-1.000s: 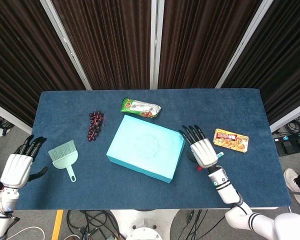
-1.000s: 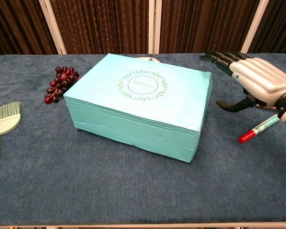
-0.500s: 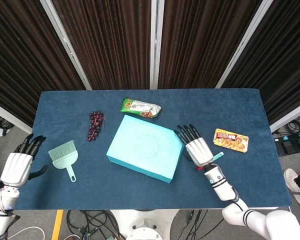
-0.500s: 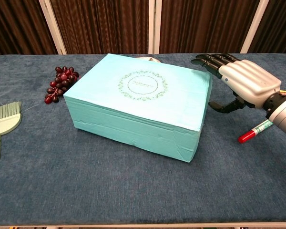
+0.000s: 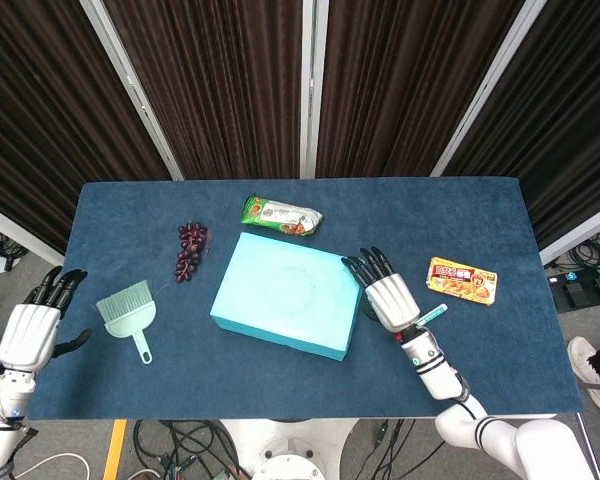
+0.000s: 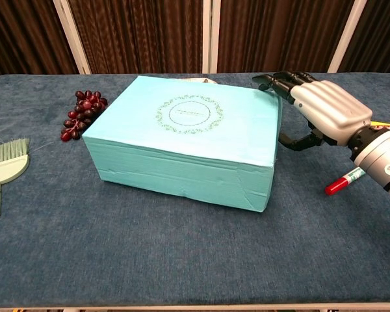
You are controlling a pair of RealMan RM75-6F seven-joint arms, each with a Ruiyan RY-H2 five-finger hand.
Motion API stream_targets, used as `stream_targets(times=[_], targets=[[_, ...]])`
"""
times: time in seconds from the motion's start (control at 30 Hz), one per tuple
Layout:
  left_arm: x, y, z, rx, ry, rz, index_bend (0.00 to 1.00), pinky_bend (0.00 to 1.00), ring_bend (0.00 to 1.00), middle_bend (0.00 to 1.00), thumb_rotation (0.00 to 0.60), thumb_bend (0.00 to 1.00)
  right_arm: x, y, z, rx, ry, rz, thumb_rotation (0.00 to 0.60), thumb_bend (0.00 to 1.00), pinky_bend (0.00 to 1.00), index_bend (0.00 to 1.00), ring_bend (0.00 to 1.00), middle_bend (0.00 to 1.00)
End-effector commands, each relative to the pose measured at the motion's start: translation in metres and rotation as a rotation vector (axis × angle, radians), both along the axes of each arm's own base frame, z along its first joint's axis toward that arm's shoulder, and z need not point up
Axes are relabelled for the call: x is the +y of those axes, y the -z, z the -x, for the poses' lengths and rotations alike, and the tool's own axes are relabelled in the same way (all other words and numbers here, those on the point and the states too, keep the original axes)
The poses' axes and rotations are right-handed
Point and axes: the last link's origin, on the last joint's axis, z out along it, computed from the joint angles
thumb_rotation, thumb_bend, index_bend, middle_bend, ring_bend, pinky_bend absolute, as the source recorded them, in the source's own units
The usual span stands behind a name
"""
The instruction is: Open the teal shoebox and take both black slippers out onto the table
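Observation:
The teal shoebox point(image 5: 285, 307) point(image 6: 182, 140) lies shut near the table's middle, its lid printed with a round wreath emblem. No slippers show; the lid hides whatever is inside. My right hand point(image 5: 388, 297) point(image 6: 318, 110) is against the box's right end. Its dark fingertips point(image 6: 276, 81) reach over the lid's top right edge and its thumb curls beside the end wall. It holds nothing. My left hand point(image 5: 30, 330) hangs with fingers apart off the table's left edge, far from the box, and only the head view shows it.
A red-capped marker point(image 5: 425, 318) point(image 6: 351, 177) lies just right of my right wrist. An orange snack pack point(image 5: 462, 281) sits further right. Behind the box lies a green snack packet point(image 5: 281, 215). Grapes point(image 6: 83, 112) and a green hand brush point(image 6: 0, 170) lie to the left.
My right hand has moved left until it touches the box's right end. The box has shifted and turned slightly to the left. My left hand has barely moved.

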Motion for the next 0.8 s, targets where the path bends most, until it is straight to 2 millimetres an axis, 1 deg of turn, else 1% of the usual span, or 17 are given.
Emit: stream_targets(times=[0.03,0.17,0.37,0.47,0.63,0.73,0.8], targets=[[0.001,0.0,0.0,-0.001,-0.001,0.002,0.09,0.28,0.03,0.12,0.6,0.19,-0.002,-0.002,0.0,-0.044,0.005,0.011,0.6,0.3,0.04,0.21,0.12,0.27],[0.001,0.001,0.001,-0.002,-0.001,0.005,0.09,0.28,0.03,0.12,0.6,0.19,-0.003,-0.003,-0.001,-0.072,0.001,0.017,0.6,0.3,0.1,0.3,0.18,0.34],[0.002,0.002,0.001,-0.002,-0.001,0.008,0.09,0.28,0.03,0.12,0.6,0.19,-0.007,-0.006,-0.002,-0.165,0.042,0.013,0.6,0.27,0.18,0.4,0.27,0.43],[0.002,0.002,0.0,-0.004,-0.003,0.008,0.09,0.28,0.03,0.12,0.6,0.19,-0.01,-0.007,0.0,-0.235,0.095,-0.012,0.6,0.25,0.2,0.42,0.28,0.45],[0.003,0.003,0.0,-0.003,-0.002,0.012,0.09,0.28,0.03,0.12,0.6,0.19,-0.016,-0.008,0.0,-0.35,0.194,-0.056,0.6,0.24,0.22,0.45,0.31,0.47],[0.003,0.003,-0.001,0.0,-0.003,0.015,0.09,0.28,0.03,0.12,0.6,0.19,-0.023,-0.009,-0.005,-0.458,0.273,-0.103,0.6,0.24,0.24,0.48,0.33,0.49],[0.004,0.003,-0.002,-0.001,-0.001,0.014,0.09,0.28,0.03,0.12,0.6,0.19,-0.028,-0.012,-0.012,-0.565,0.337,-0.147,0.6,0.24,0.26,0.49,0.34,0.5]])
